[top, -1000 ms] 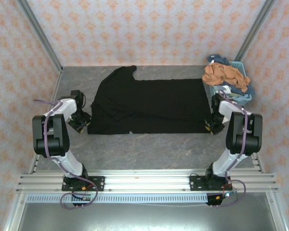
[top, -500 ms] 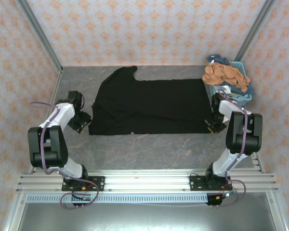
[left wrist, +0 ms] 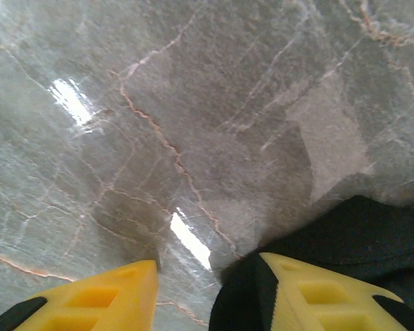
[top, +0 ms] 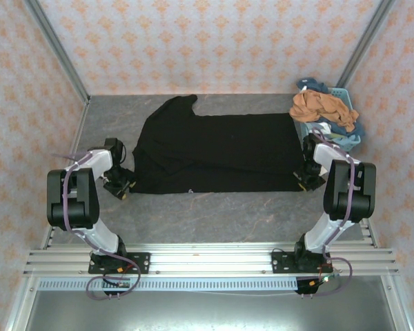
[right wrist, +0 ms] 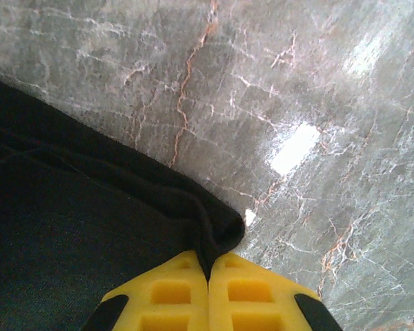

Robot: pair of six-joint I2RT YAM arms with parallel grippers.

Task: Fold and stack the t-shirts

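A large black soft-cloth t-shirt (top: 214, 152) is seen spread flat and wide across a grey marble-patterned table (top: 214, 214), with one sleeve pointing toward the far edge at the shirt's left end. At the near-left corner of this shirt the left gripper (top: 121, 187) is held low. In its wrist view the left gripper (left wrist: 207, 289) is shown with its yellow fingers (left wrist: 103, 293) set apart, bare table visible in the gap. A rounded edge of black cloth (left wrist: 345, 234) lies against the inner side of the right-hand finger, not pinched. At the shirt's near-right corner the right gripper (top: 302, 181) is lowered onto the hem. In the right wrist view the right gripper (right wrist: 208, 276) is seen with its fingers pressed together — a small raised fold of the black cloth (right wrist: 90, 227) is clamped between their tips. Just beyond the shirt's far-right corner a pale blue plastic lattice basket (top: 350, 140) stands, touching or nearly touching the cloth. In it a crumpled rust-orange tee (top: 317, 105) is heaped, with a blue garment (top: 353, 128) tucked beneath and beside it.
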